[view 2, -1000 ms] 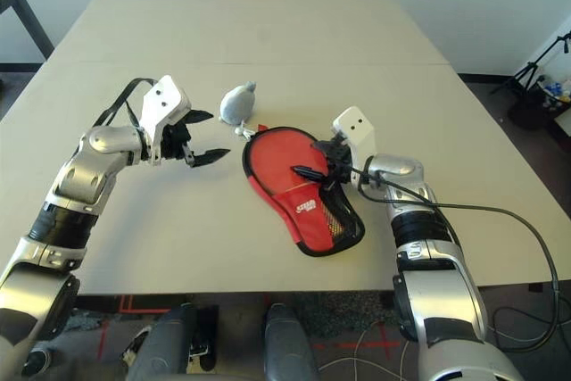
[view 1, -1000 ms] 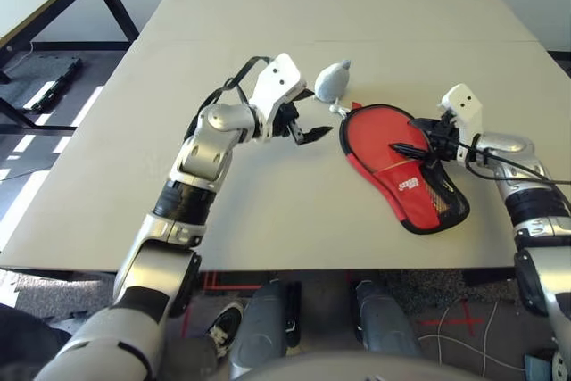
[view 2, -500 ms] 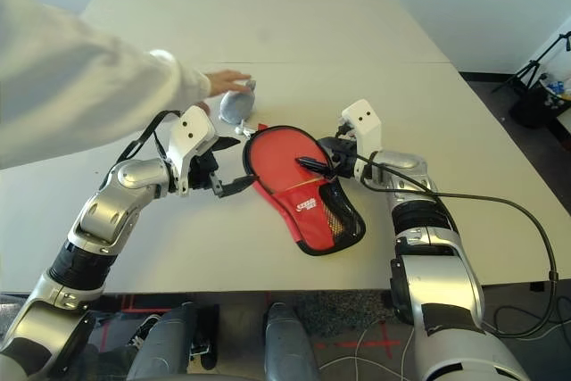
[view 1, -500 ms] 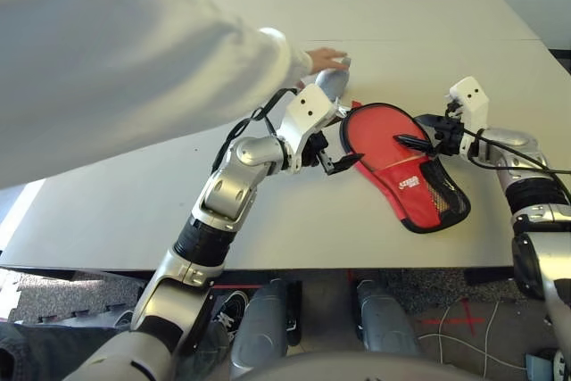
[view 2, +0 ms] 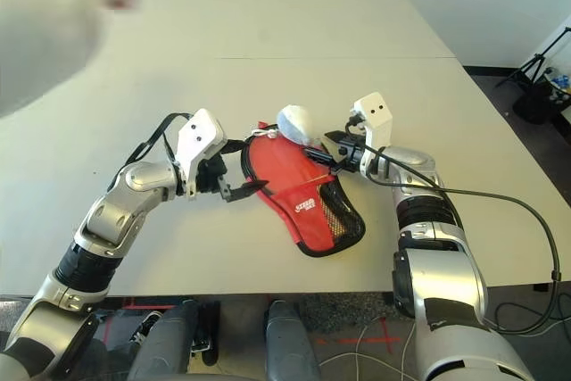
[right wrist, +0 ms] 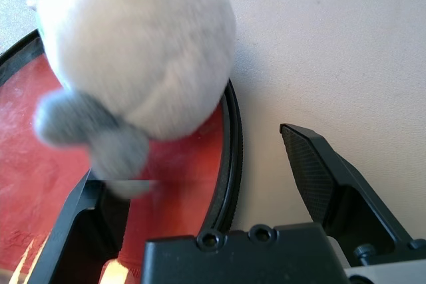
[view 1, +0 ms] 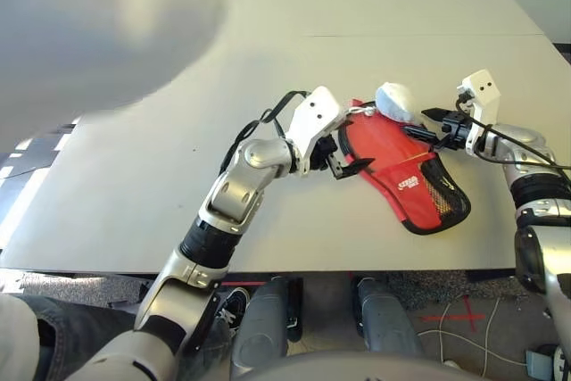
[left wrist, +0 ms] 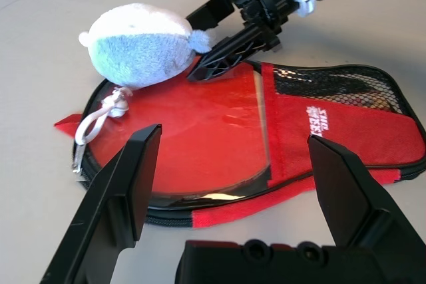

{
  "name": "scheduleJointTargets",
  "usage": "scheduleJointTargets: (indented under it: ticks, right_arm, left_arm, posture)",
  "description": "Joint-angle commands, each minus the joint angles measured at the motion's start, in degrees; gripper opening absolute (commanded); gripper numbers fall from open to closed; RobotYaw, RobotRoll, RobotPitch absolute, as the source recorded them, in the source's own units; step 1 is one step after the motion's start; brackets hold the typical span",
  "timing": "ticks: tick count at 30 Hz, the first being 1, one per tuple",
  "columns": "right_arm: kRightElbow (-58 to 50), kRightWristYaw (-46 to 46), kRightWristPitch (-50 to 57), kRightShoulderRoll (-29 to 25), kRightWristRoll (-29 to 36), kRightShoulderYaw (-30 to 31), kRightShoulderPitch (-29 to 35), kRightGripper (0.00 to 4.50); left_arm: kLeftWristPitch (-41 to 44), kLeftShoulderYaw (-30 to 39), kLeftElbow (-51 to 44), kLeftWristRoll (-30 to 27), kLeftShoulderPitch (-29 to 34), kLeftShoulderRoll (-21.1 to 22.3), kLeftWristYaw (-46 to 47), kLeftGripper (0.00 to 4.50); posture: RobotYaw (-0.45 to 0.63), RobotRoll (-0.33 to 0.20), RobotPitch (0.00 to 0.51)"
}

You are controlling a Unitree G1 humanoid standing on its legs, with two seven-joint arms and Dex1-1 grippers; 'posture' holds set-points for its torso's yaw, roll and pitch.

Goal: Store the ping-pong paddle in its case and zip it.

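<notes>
Table: broad, pale and smooth (view 1: 178,167), with a thin seam running across its far part.
Floor: dark (view 2: 526,310) beyond the near edge, marked with red tape (view 1: 468,317) and crossed by thin pale cables (view 1: 488,345).
Room: a pale wall (view 2: 500,6) beyond the far end; a black bin (view 2: 535,106) and dark stand legs (view 2: 546,53) on the floor off to the right.
Person: a pale sleeve (view 1: 98,33), blurred, reaches in over the far left of the table; a shoe (view 1: 234,306) shows below the near edge.
Plush: a small, rounded, white and blue-grey thing (view 2: 297,124) lies on the far part of the case, beside the right end effector, covering some of the case's round end.
Cord: white (left wrist: 100,114), looped to a metal pull at the case's edge.
Case: red with black trim (view 1: 401,180), flat on the table between the arms, round end far left, narrower end near right, mesh pocket along the right side.
Paddle: whether it is inside the case cannot be told.
Left arm: reaches inward from the near left; its end effector (view 2: 254,163) is spread, at the case's left edge.
Right arm: reaches inward from the near right, a black cable (view 2: 500,198) looping beside it; its end effector (view 2: 317,144) is spread, one finger above the case's right edge.
</notes>
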Motion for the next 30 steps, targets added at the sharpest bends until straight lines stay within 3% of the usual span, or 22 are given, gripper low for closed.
scheduleJointTargets:
  ticks: [1, 14, 22, 30]
  right_arm:
    - [0.92, 0.51, -0.20, -0.90, -0.54, 0.18, -0.43, 4.50]
    - [-3.87, 12.54, 0.34, -5.95, 0.22, 1.57, -0.31, 4.50]
    - [-13.44, 22.21, 1.08, -9.89, 3.13, 1.60, 1.24, 4.50]
    - [-9.58, 17.65, -2.57, -8.01, -0.35, 3.43, -4.50, 4.50]
  left_arm:
    - [-1.27, -1.80, 1.99, -0.10, -1.02, -1.67, 0.09, 4.46]
    - [-9.66, -4.63, 21.74, 5.36, -5.24, -8.02, 4.49, 4.46]
    - [-5.76, -5.07, 28.79, 7.19, -4.88, -10.47, 7.13, 4.46]
    - [-4.54, -5.89, 29.13, 8.12, -4.91, -10.91, 6.91, 4.46]
  posture:
    - [-0.03, 0.000, 0.151]
    - [-0.03, 0.000, 0.152]
    - [-0.05, 0.000, 0.149]
    - [-0.05, 0.000, 0.144]
